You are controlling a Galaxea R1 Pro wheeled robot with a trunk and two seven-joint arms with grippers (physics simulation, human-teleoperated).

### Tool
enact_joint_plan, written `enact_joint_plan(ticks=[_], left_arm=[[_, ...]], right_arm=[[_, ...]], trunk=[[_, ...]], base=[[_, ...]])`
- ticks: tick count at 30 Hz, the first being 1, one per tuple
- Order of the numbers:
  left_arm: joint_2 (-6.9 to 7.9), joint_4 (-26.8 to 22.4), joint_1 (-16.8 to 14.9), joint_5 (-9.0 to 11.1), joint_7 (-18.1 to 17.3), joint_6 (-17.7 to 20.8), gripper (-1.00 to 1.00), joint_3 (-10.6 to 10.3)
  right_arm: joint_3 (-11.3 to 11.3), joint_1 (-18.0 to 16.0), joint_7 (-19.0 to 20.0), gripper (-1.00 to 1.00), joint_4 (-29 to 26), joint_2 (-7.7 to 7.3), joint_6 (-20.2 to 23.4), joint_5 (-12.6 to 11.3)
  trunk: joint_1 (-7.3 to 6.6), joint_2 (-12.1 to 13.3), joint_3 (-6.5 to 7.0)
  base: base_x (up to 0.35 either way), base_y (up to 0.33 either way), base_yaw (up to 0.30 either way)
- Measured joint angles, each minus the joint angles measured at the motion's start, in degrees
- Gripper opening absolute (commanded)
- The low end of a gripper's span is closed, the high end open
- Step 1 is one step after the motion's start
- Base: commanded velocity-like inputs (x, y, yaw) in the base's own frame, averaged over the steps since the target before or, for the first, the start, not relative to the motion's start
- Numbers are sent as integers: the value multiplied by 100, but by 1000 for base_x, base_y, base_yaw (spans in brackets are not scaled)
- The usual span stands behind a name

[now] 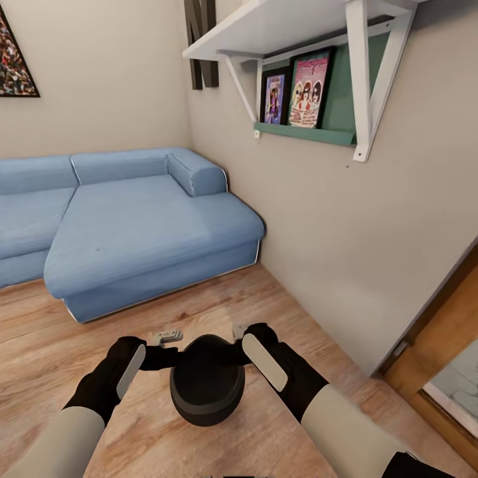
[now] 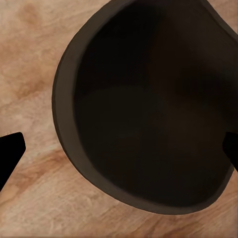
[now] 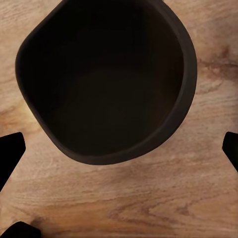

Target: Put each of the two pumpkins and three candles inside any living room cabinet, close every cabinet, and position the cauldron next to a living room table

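Note:
The cauldron (image 1: 207, 388), a round matte black pot with a wide mouth, sits low over the light plank floor between my two forearms. My left gripper (image 1: 166, 336) is at the far left of its rim and my right gripper (image 1: 239, 330) at the far right, both just beyond the pot. The left wrist view looks straight down into the cauldron (image 2: 148, 114), with my left gripper (image 2: 119, 148) open and its black fingertips (image 2: 10, 151) wide apart. In the right wrist view the cauldron (image 3: 106, 79) lies ahead of my open right gripper (image 3: 119, 148), nothing between its fingertips (image 3: 10, 148).
A blue corner sofa (image 1: 126, 226) fills the far left. A pale wall (image 1: 345, 239) runs along the right with a white shelf (image 1: 292, 26) and framed pictures (image 1: 299, 89) overhead. A wooden door frame (image 1: 438, 338) stands at the right edge. Plank floor (image 1: 53, 332) lies between me and the sofa.

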Motion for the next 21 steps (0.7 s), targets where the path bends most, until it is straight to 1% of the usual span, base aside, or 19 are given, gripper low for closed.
enact_joint_plan(ticks=[10, 15, 19, 21], left_arm=[[1, 0, 0, 0, 4, -4, 100, 0], [1, 0, 0, 1, 9, -4, 100, 0], [5, 0, 0, 0, 9, -4, 100, 0], [3, 0, 0, 2, 9, -4, 100, 0]], right_arm=[[0, 0, 0, 100, -1, 0, 0, 0], [0, 0, 0, 100, -1, 0, -3, 0], [0, 0, 0, 100, -1, 0, -3, 0], [0, 0, 0, 100, -1, 0, -3, 0]], trunk=[[26, -13, -222], [25, -14, -222], [36, -19, -310], [36, -19, -311]], base=[[0, 0, 0], [0, 0, 0], [0, 0, 0], [0, 0, 0]])
